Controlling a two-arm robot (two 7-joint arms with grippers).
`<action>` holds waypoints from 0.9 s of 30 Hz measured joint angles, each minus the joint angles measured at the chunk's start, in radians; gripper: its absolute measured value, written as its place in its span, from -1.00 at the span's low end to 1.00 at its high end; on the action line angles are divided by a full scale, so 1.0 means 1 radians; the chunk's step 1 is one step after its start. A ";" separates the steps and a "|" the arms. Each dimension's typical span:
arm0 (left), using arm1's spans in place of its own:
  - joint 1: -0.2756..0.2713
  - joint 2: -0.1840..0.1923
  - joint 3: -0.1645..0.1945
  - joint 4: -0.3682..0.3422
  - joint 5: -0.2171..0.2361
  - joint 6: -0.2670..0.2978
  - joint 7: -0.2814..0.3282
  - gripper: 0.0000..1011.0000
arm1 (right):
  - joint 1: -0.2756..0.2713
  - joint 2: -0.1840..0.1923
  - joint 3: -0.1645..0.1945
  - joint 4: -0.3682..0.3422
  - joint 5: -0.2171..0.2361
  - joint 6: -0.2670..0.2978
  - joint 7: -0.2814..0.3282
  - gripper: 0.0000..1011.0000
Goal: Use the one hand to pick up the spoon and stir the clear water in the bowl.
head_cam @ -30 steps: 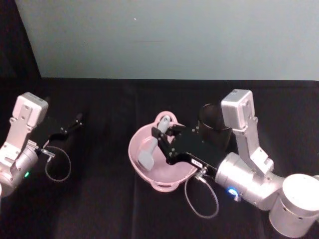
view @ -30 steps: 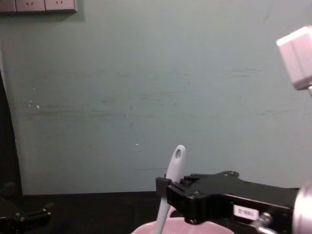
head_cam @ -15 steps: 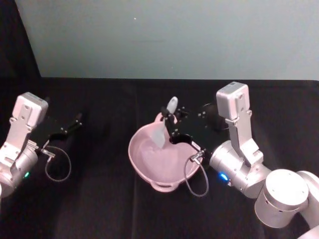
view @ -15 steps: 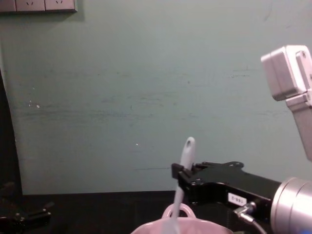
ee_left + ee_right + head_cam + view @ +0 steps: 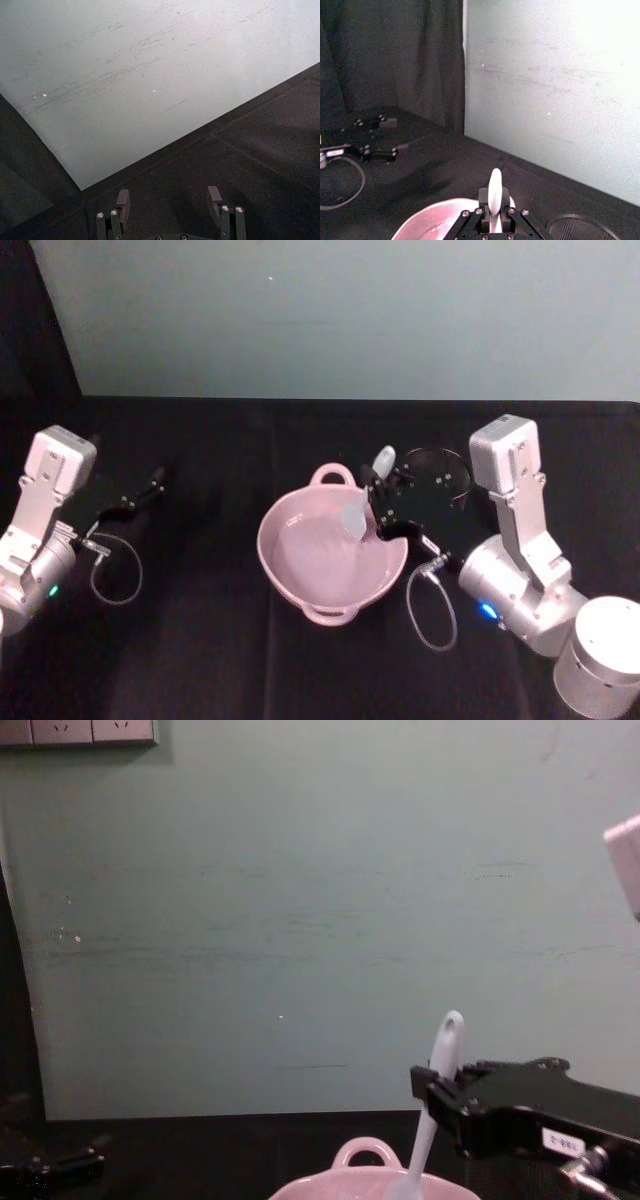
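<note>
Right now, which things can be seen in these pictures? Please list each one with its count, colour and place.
bowl: 1, pale pink, middle of the table
spoon: 1, white, tilted, scoop end down in the bowl near its right rim
mesh cup: 1, black, behind the right hand, right of the bowl
table: 1, black cloth, under everything
wall: 1, pale green, behind the table
right hand: 1, black, over the bowl's right rim, shut on the spoon's handle
left hand: 1, black, open, parked at the table's left side
</note>
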 joint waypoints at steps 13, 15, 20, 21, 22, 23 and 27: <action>0.000 0.000 0.000 0.000 0.000 0.000 0.000 1.00 | -0.050 -0.001 -0.001 -0.080 0.086 0.124 0.059 -0.76; 0.000 0.000 0.000 0.000 0.000 0.000 0.000 1.00 | -0.047 -0.006 -0.002 -0.077 0.090 0.126 0.057 -0.76; 0.000 0.000 0.000 0.000 0.000 0.000 0.000 1.00 | -0.012 -0.051 -0.014 -0.031 0.101 0.123 0.025 -0.76; 0.000 0.000 0.000 0.000 0.000 0.000 0.000 1.00 | -0.007 -0.056 -0.015 -0.024 0.100 0.120 0.021 -0.76; 0.000 0.000 0.000 0.000 0.000 0.000 0.000 1.00 | -0.001 -0.061 -0.017 -0.015 0.099 0.117 0.016 -0.76; 0.000 0.000 0.000 0.000 0.000 0.000 0.000 1.00 | 0.011 -0.070 -0.019 -0.001 0.096 0.110 0.008 -0.76; 0.000 0.000 0.000 0.000 0.000 0.000 0.000 1.00 | 0.037 -0.086 -0.025 0.037 0.072 0.097 -0.013 -0.76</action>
